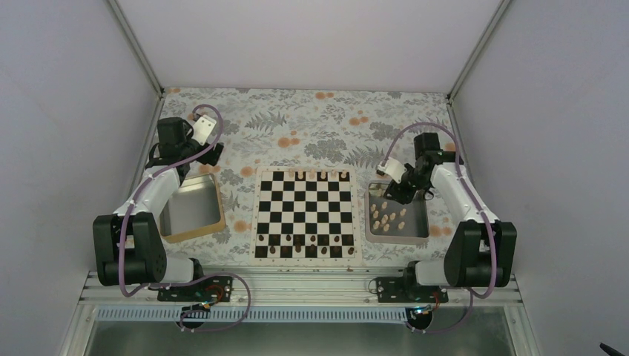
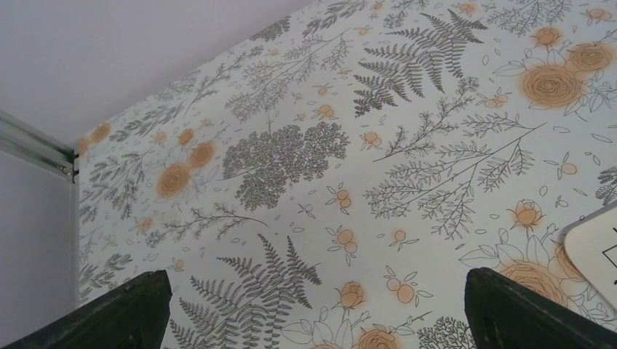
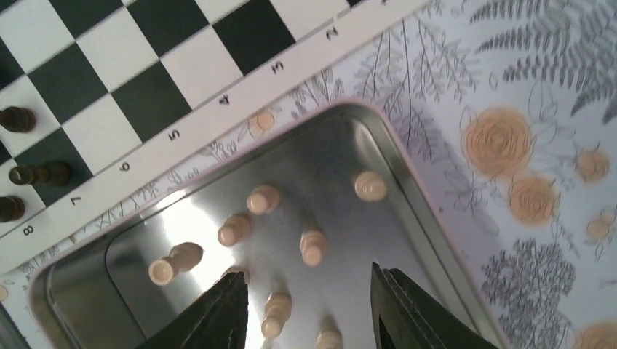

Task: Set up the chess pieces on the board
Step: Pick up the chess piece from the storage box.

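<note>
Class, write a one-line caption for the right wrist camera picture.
Partly open right gripper hovers over pale chess pieces in a steel tray beside the board.

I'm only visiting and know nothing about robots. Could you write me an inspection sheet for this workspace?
Surface: floral cloth covers the table.
Job's things: board centred; a few pale chess pieces on its far row, more loose in the right tray.
Clutter: dark chessmen on the board's near rows; left tray, nothing seen inside.
End effectors: left end effector open over bare cloth; right end effector partly open above the right tray's pieces.
Cables: purple cables run along both arms.
Surroundings: plain pale walls.
</note>
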You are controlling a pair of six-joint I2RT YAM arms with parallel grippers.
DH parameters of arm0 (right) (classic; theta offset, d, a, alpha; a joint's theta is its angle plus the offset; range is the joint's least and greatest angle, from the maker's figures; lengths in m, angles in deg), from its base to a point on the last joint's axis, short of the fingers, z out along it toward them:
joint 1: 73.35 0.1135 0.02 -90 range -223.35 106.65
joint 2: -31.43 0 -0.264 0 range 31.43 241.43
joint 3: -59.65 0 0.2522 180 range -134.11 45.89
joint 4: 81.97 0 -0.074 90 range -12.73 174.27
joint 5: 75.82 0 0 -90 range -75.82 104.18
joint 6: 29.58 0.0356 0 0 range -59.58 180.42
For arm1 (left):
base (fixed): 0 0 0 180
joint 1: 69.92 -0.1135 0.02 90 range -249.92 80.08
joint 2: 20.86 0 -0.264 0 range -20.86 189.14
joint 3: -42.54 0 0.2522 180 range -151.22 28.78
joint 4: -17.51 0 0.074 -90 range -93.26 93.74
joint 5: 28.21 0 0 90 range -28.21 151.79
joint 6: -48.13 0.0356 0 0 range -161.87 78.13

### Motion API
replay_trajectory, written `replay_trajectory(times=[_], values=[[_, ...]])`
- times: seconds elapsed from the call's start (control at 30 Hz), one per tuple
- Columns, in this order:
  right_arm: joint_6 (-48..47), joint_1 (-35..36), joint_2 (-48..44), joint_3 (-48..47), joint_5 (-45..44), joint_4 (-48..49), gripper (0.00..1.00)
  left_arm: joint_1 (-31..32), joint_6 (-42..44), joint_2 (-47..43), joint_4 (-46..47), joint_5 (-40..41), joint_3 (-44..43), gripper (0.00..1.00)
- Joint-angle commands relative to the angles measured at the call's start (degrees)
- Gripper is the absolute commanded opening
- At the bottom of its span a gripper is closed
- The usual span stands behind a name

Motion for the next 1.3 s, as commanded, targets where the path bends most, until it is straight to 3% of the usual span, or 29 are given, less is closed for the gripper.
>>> replay_trajectory(times=[0.0, 0.57, 0.9, 1.27], values=[[4.50, 0.66, 0.32, -0.50, -5.43, -3.83, 0.44, -0.41, 0.82, -0.54, -0.46, -2.09, -1.11, 1.00], [10.19, 7.31, 8.11, 4.47, -12.12, 4.48, 0.38, -0.50, 1.16, 0.21, 0.51, -2.67, -0.46, 1.00], [10.04, 7.48, 10.91, 4.10, -13.29, 6.51, 0.36, -0.59, 1.08, 0.28, 0.69, -2.30, -0.36, 1.00], [9.98, 7.82, 11.75, 3.59, -14.12, 6.54, 0.13, -0.59, 1.16, 0.49, 0.92, -2.34, -0.18, 1.00]])
